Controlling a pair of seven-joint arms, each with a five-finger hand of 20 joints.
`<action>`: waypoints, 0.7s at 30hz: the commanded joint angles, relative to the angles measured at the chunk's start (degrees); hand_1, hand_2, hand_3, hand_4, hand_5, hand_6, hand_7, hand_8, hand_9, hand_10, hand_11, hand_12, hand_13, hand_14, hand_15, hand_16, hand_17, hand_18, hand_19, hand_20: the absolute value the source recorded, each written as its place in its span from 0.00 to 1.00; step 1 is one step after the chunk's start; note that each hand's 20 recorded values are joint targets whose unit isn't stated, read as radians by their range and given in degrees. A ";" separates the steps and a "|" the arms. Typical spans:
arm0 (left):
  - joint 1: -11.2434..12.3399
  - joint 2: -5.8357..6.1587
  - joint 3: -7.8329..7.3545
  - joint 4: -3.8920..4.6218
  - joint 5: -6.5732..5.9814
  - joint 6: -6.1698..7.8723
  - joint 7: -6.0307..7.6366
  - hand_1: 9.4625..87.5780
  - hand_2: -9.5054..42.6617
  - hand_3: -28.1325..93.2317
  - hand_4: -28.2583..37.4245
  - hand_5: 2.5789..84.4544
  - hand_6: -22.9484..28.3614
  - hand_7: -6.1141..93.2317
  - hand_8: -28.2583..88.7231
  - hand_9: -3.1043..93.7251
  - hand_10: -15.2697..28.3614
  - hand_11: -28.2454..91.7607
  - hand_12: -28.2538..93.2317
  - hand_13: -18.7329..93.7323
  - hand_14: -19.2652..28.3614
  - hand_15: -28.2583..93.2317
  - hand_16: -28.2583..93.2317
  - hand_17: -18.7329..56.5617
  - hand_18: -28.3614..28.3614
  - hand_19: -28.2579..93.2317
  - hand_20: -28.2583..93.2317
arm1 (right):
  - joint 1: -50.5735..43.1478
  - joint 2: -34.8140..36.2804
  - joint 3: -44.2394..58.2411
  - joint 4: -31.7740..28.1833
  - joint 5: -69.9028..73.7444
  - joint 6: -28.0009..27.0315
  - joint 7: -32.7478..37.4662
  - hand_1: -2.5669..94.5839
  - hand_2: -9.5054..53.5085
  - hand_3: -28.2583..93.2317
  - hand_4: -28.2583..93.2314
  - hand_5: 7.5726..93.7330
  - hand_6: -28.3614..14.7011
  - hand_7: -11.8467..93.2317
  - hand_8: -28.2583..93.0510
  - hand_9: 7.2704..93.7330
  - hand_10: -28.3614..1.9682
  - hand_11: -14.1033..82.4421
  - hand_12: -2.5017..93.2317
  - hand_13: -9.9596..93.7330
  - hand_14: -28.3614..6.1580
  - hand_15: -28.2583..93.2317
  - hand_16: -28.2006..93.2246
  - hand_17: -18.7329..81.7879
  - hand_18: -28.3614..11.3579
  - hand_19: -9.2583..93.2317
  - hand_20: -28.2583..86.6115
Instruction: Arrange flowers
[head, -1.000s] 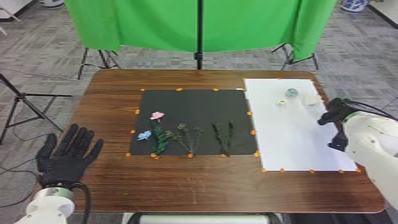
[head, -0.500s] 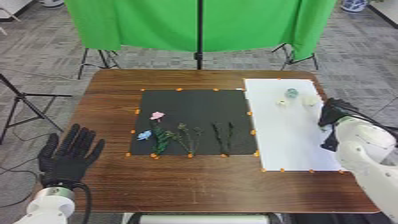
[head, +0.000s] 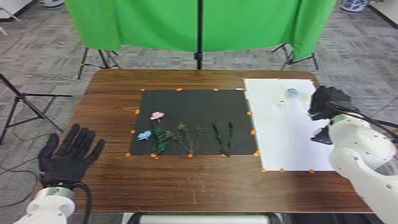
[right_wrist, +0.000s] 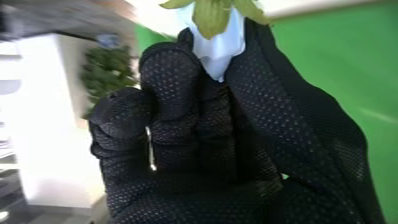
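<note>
**Right hand takes hold of a pale flower at the white sheet's edge**

Nearest the robot, at the table's (head: 200, 192) left side, the left hand (head: 62, 160) waits with its fingers spread and straight, holding nothing.

Beyond it, the black mat (head: 187, 107) carries the arrangement so far: a pink flower (head: 157, 115) above a blue flower (head: 144, 135), a leafy green stem (head: 161, 141) beside them, thin sprigs (head: 184, 132) in the middle and two dark stems (head: 223, 137) to the right. All of these lie as they did in the earlier frames.

The change is on the right. The right hand (head: 329, 100) has swung inward from the outer side of the white sheet (head: 293, 142) and now covers the spot where a whitish bloom was showing. In the right wrist view, a pale flower (right_wrist: 217, 47) with green leaflets sits at its fingertips, apparently pinched between thumb and fingers. Whether it has left the sheet cannot be told.

Farther off on the sheet, just beyond the hand, lie a small cream bloom (head: 282, 102) and a blue-green bloom (head: 291, 92).

For the task, this looks like the start of adding another flower. The likely next move is to carry it to the mat; with so shallow a grip, it could slip or twist.
</note>
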 joint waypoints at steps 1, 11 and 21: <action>1.06 -0.18 -0.10 -0.08 -0.13 1.16 -0.18 0.24 0.43 0.85 0.00 0.55 0.59 0.26 0.15 0.47 0.71 0.48 0.33 0.46 0.74 0.65 0.18 0.19 0.77 0.57 0.38 | 11.12 -6.91 -8.85 -3.13 -0.02 2.05 -4.71 0.69 0.00 0.78 0.00 0.72 0.67 0.50 0.33 0.84 0.62 0.37 0.61 0.77 0.70 0.65 0.65 0.58 0.23 0.93 0.63; -1.40 0.17 1.56 0.74 0.45 1.40 -1.74 0.24 0.43 0.85 0.00 0.55 0.59 0.26 0.15 0.47 0.71 0.48 0.33 0.46 0.74 0.65 0.18 0.19 0.77 0.57 0.38 | 24.24 -24.37 -27.65 4.48 -3.31 -2.97 -11.99 0.69 0.00 0.78 0.00 0.72 0.67 0.50 0.33 0.84 0.62 0.37 0.62 0.77 0.70 0.65 0.65 0.58 0.23 0.93 0.63; -2.31 1.23 2.96 0.85 0.30 1.82 -1.84 0.24 0.43 0.86 0.00 0.55 0.59 0.26 0.15 0.47 0.71 0.48 0.33 0.46 0.74 0.65 0.18 0.19 0.77 0.57 0.38 | 28.89 -30.86 -36.93 7.04 -9.42 -8.37 -16.37 0.69 0.00 0.78 0.00 0.71 0.67 0.51 0.33 0.83 0.62 0.37 0.62 0.77 0.70 0.65 0.65 0.58 0.24 0.93 0.63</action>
